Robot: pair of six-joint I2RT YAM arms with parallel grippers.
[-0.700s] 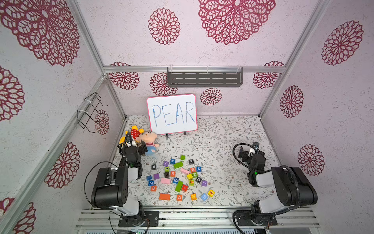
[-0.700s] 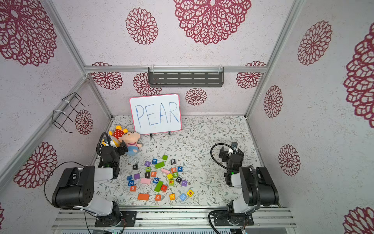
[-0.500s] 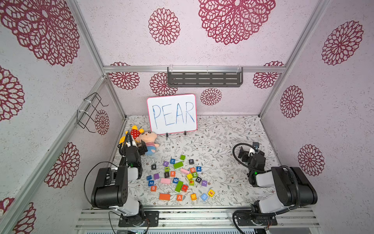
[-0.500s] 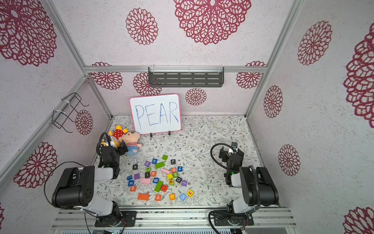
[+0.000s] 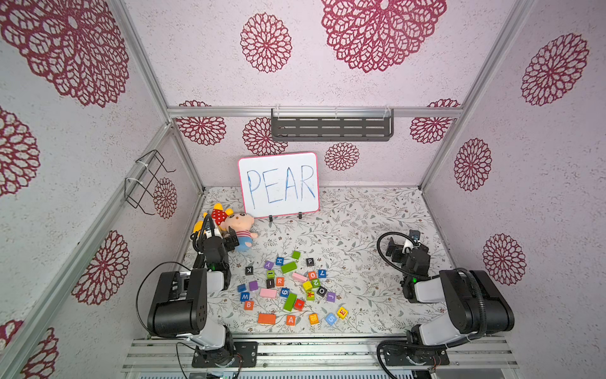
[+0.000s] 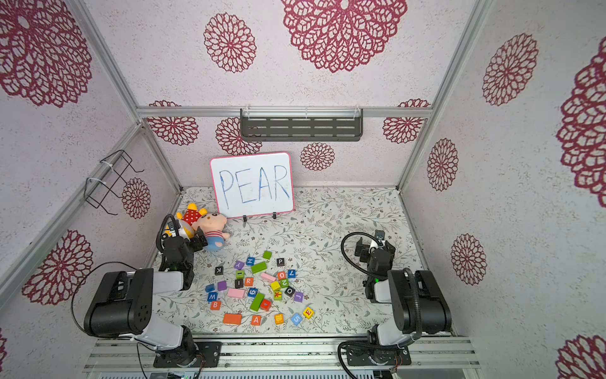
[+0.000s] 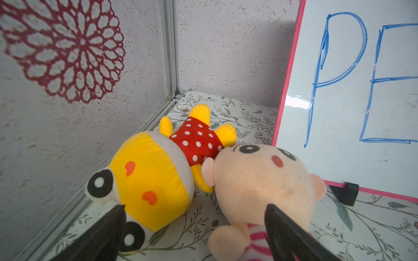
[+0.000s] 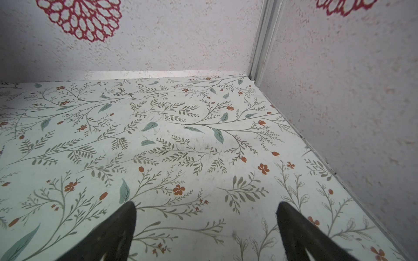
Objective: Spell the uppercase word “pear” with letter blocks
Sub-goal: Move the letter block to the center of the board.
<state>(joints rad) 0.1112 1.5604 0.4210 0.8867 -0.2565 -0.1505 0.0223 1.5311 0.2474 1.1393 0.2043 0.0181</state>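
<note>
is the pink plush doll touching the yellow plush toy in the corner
Touching. The left wrist view shows the head of the pink plush doll pressed against the red dotted body of the yellow plush toy, with no gap between them.

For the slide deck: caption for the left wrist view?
Open left pincer facing a yellow plush and a pink plush beside the whiteboard.
</note>
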